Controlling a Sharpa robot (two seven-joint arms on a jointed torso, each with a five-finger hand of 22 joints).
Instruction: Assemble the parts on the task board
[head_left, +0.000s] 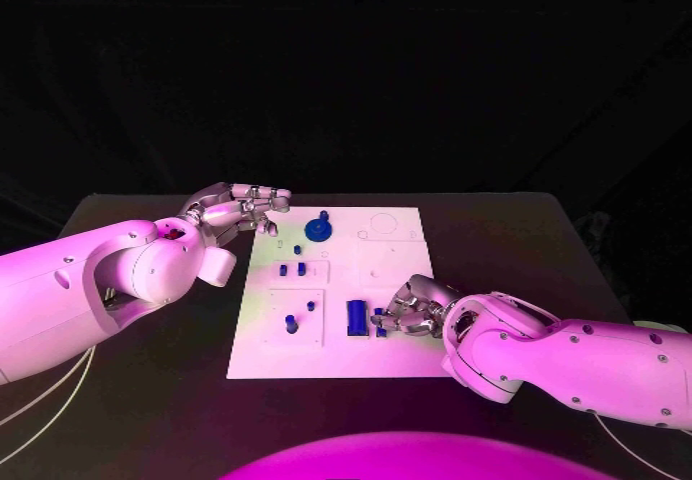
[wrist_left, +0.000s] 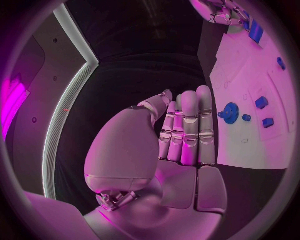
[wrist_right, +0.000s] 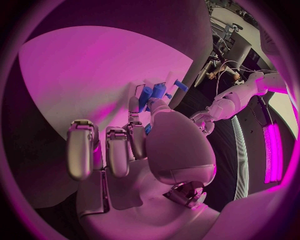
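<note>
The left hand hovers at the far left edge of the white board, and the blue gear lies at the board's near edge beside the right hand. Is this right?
Not quite. The head view shows the blue gear at the task board's far end, near the left hand. The right hand is at the near part.

The head camera looks down on the white board (head_left: 339, 290); each wrist camera sits close behind its own hand, apparently sharing that board (wrist_left: 250, 100).

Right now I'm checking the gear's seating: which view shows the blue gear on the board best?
The left wrist view: the blue gear sits unobstructed on the task board, just beyond the left hand. The head view shows it smaller. In the right wrist view I cannot make it out.
</note>
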